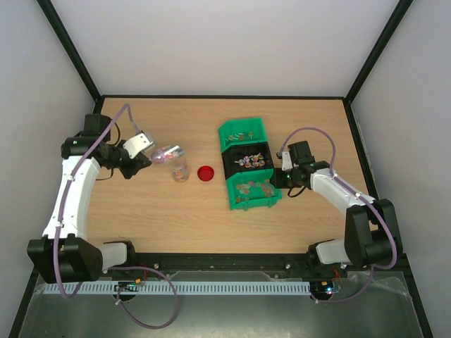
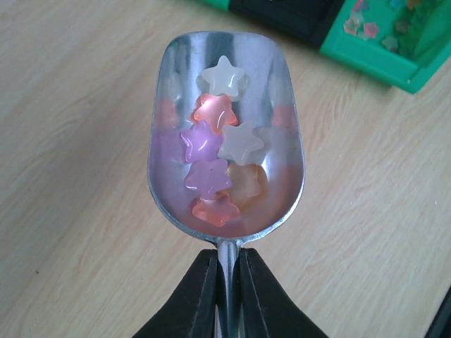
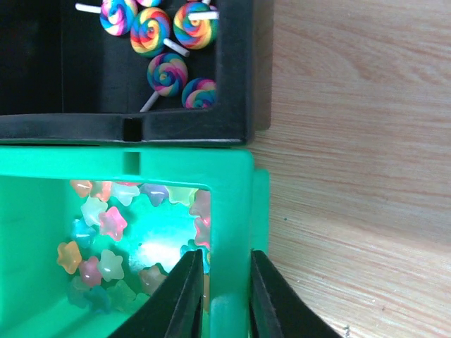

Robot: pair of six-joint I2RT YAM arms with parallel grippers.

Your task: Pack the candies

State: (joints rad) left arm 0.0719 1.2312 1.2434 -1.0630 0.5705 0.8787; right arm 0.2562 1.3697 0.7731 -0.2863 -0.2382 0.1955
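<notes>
Plainly, a handful of star candies lay in the bowl of the scoop, pink, violet, orange and white, heaped along its middle. The left pincer was clamped tight on the scoop's thin handle, so the candies sat straight ahead of it. The scoop's long axis ran from the pincer out toward the bins.

From above, the scoop hung over the desk with its bowl just beside the rim of a clear jar. The jar stood a little nearer the arm bases than the bowl did. I judged the tip-out would turn on that offset, since the bowl's mouth had to come over the jar's opening. The left arm was by far the nearer to it. A red lid lay just past the jar, apart from it.

More candies lay in the green bin, next to a black bin of lollipops. The right pincer straddled the green bin's wall, one finger on each side. Whether it pinched the wall or stood just off it I could not tell.

The jar was absent from the left wrist view, and its fill was too small to judge from above.
</notes>
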